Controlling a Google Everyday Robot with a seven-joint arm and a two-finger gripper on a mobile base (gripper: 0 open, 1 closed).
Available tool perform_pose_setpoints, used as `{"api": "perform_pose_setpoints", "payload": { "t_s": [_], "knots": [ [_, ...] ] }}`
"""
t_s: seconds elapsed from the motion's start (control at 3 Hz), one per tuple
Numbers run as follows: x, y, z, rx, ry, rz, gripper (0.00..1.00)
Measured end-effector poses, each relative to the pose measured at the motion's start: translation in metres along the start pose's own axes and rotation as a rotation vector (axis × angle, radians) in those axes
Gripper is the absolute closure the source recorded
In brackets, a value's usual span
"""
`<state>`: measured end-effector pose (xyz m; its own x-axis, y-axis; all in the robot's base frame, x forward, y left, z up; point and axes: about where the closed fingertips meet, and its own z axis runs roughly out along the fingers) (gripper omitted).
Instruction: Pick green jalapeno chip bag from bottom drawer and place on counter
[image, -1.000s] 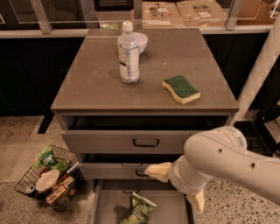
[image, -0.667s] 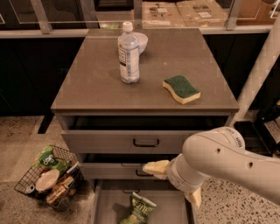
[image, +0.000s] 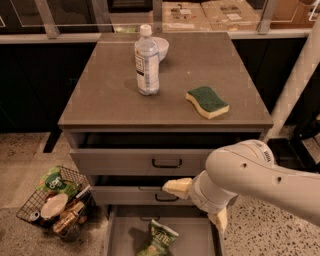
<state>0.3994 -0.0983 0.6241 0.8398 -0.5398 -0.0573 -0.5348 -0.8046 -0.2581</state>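
- Nearest me, the green jalapeno chip bag (image: 158, 239) lies flat on the grey floor of the pulled-out bottom drawer (image: 125, 234). It sits at about the drawer's middle, and its lower end runs off the edge of view.
- Its long axis slants: the upper end points toward the cabinet and to the right, the lower end toward me and to the left. The printed face is up.
- I'd judge it light, puffy and crinkly, with slick film that could slide out of a loose pinch and chips inside that would crush under a hard one. The flat sealed edge at the upper end looks the safest place to take hold, or else a gentle pinch across the narrow width.
- The gripper (image: 196, 205) hangs just above the bag and to its right, in front of the middle drawer (image: 125, 195) and clear of the bag. The jaws stand apart, one cream tip pointing left and the other downward.
- On the floor to the left sits a wire basket (image: 35, 210) of odds and ends.
- Farther back, the tabletop (image: 100, 100) carries a sponge (image: 207, 101), a water bottle (image: 147, 62) and, behind the bottle, a bowl (image: 161, 47).
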Motion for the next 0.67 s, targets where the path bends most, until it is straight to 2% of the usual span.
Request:
{"api": "perform_pose_setpoints", "payload": {
  "t_s": [0.33, 0.67],
  "knots": [
    [0.008, -0.007, 0.005, 0.002, 0.002, 0.001, 0.00],
    [0.026, -0.041, 0.052, 0.018, 0.005, -0.019, 0.00]
  ]
}}
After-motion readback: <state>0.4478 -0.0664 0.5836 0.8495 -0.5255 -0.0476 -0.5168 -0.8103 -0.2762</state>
